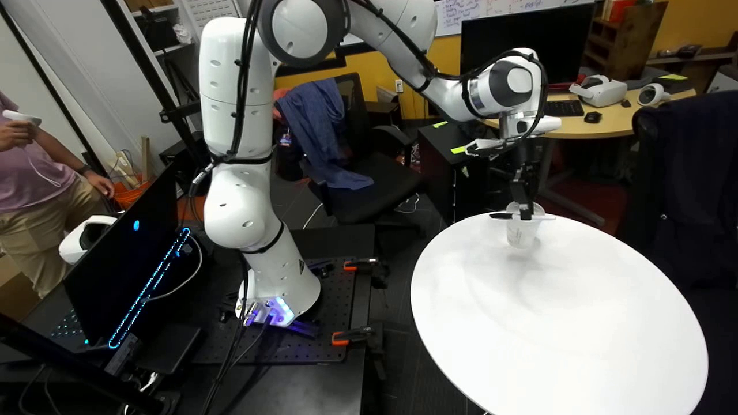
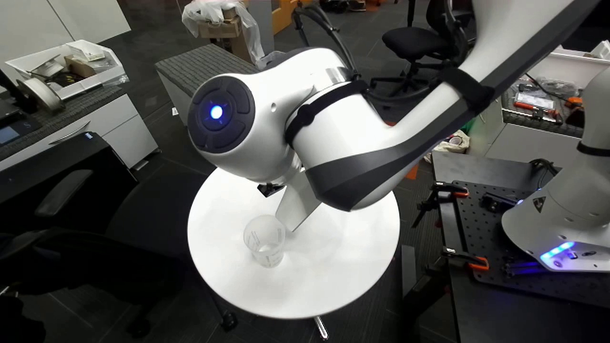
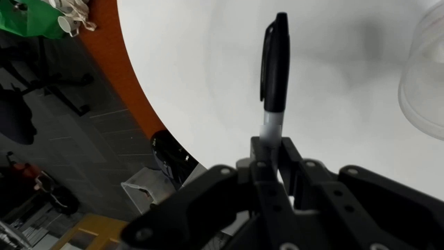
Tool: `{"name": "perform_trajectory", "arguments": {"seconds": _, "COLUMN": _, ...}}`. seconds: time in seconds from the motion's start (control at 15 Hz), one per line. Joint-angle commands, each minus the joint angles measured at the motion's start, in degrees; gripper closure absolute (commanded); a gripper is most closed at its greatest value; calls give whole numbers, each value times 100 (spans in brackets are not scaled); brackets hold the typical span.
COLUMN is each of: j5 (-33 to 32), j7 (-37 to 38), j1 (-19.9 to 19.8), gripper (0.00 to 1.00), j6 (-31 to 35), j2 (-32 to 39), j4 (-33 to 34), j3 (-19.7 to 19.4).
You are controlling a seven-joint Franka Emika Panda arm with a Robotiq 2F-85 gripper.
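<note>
You've got a black office chair [image 2: 147,209] beside the round white table [image 1: 553,328], clear graduated cup [image 2: 266,240] upright on top. Your gripper [image 3: 271,143] has a black-capped marker [image 3: 276,69] pinched over the table.

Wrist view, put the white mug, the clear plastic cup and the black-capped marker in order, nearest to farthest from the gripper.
1. Black-capped marker: clamped in the gripper, cap toward the picture's top.
2. Clear plastic cup: on the white table, cut off by the right edge.
3. White mug: beyond the table, upper left.
</note>
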Motion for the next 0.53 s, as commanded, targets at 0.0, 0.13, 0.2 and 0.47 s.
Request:
{"name": "perform_trajectory", "arguments": {"seconds": 0.0, "j5": -397, "j7": 456, "j1": 172, "gripper": 97, "j6": -347, "j2": 185, "j4": 386, "j3": 63}}
{"name": "perform_trajectory", "arguments": {"seconds": 0.13, "j5": -624, "j7": 672, "j1": 225, "gripper": 97, "j6": -276, "j2": 235, "j4": 427, "j3": 122}}
{"name": "perform_trajectory", "arguments": {"seconds": 0.2, "j5": -713, "j7": 765, "j1": 239, "gripper": 97, "j6": -234, "j2": 258, "j4": 445, "j3": 156}}
{"name": "perform_trajectory", "arguments": {"seconds": 0.47, "j5": -1154, "j7": 1234, "j1": 289, "gripper": 97, "j6": -45, "j2": 462, "j4": 549, "j3": 243}}
